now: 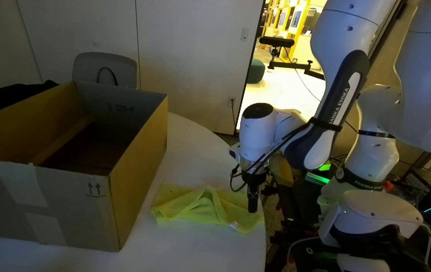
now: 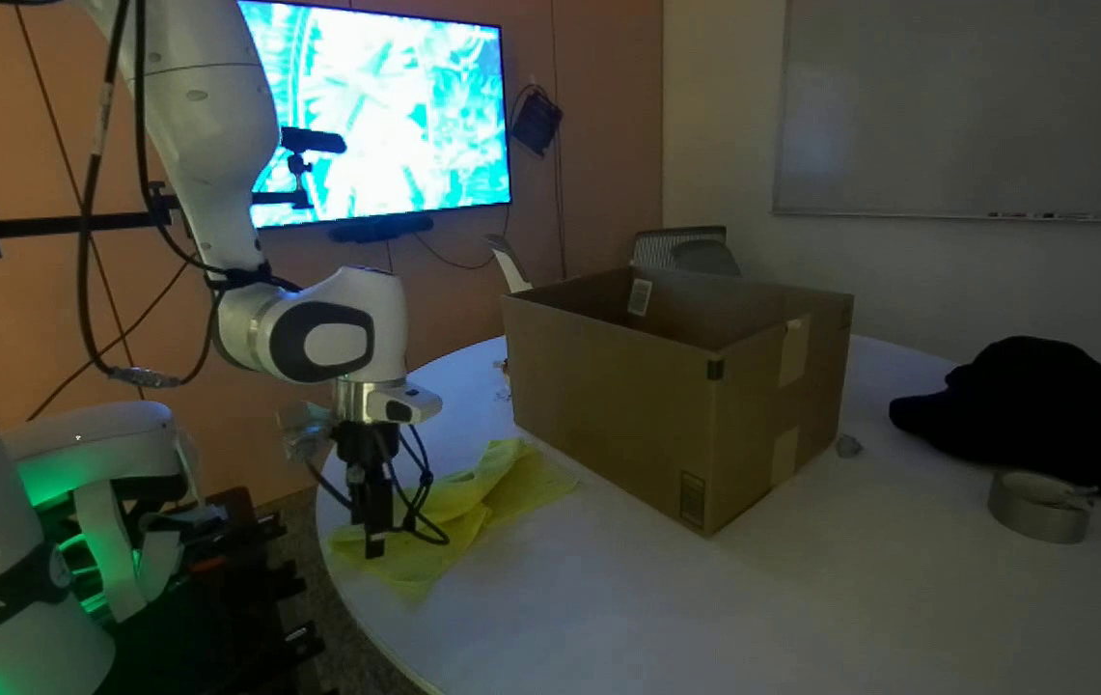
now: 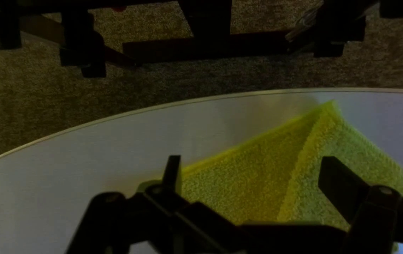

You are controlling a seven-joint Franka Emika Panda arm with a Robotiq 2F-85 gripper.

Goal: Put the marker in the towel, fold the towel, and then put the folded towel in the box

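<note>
We see a white table (image 1: 200, 249) with a rounded edge. On it we find the brown box (image 2: 608, 405) standing open, the yellow-green towel (image 1: 204, 207) lying rumpled between box and edge, a grey roll (image 2: 1038, 512), a small grey lump (image 2: 848, 446) just beside the box and a black heap (image 2: 1042, 415).

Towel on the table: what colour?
The towel is yellow-green; it shows best in an exterior view.

In an exterior view, a gray tape roll (image 2: 1037, 521) lies flat on the tabletop (image 2: 849, 618), right, near a black bundle (image 2: 1032, 415). A lit screen (image 2: 415, 106) is mounted far left; a whiteboard (image 2: 975, 106), far right. In an exterior view, a gray chair (image 1: 87, 71) stands far left.
</note>
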